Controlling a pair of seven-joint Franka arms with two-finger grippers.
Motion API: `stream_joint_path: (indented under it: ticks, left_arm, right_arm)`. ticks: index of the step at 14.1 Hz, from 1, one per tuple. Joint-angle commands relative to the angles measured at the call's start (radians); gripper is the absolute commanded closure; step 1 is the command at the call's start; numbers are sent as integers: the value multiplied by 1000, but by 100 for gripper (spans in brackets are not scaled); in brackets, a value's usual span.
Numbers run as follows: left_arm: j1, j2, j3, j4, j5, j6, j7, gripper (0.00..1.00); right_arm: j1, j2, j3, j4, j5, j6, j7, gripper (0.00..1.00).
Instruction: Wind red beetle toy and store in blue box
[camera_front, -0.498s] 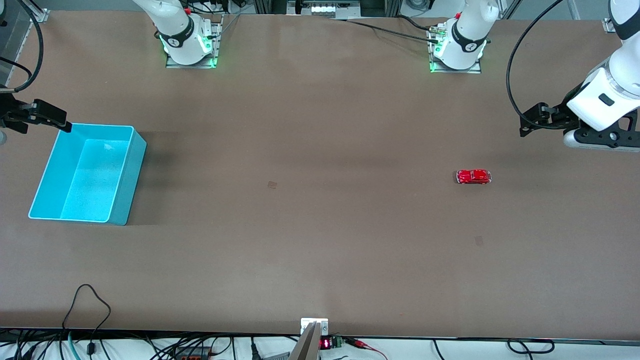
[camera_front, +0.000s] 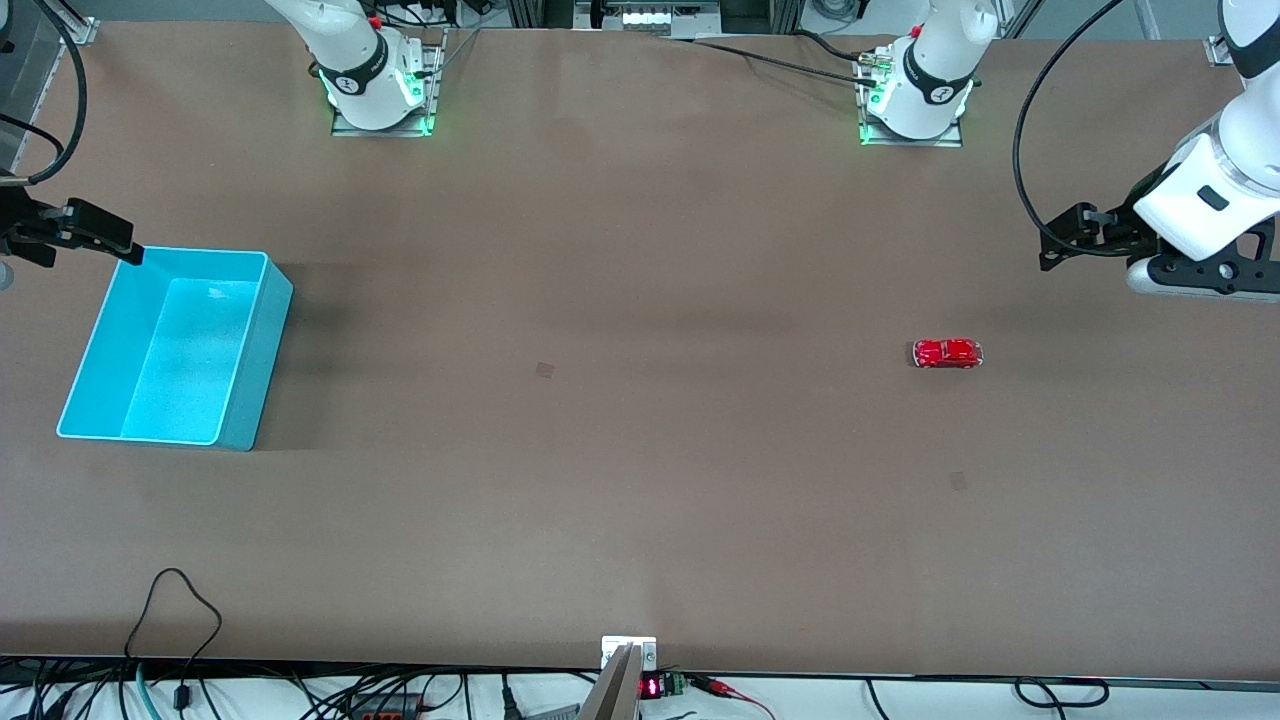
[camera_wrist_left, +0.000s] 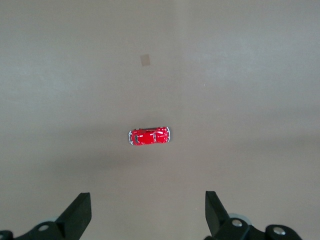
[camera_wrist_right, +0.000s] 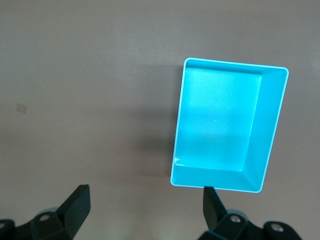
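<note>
Front view: nothing is grasped yet. Your left end effector (camera_front: 1050, 245) and right end effector (camera_front: 125, 250), both spread apart, wait; lower left onto the beetle (camera_front: 947, 353), box (camera_front: 255, 330) empty.

My feed, brown tabletop (camera_front: 640, 450): small dark square mark (camera_front: 544, 369) near mid-table, a second faint mark (camera_front: 958, 481) toward the left arm's end, closer to the front edge. Black cable loop (camera_front: 172, 610) lies at the front edge nr the right arm's end; red-lit display (camera_front: 651, 687) sits just below that edge, at mid-edge.
</note>
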Motion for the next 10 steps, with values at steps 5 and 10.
stream_joint_path:
  ticks: [5, 10]
  left_arm:
    - [-8, -1, -9, 12, -1, -64, 3, 0]
    - [-1, 55, -9, -25, 0, -170, 14, 0]
  right_arm:
    - [-4, 0, 2, 11, -11, -7, 2, 0]
    - [-4, 43, 2, 12, -13, -4, 2, 0]
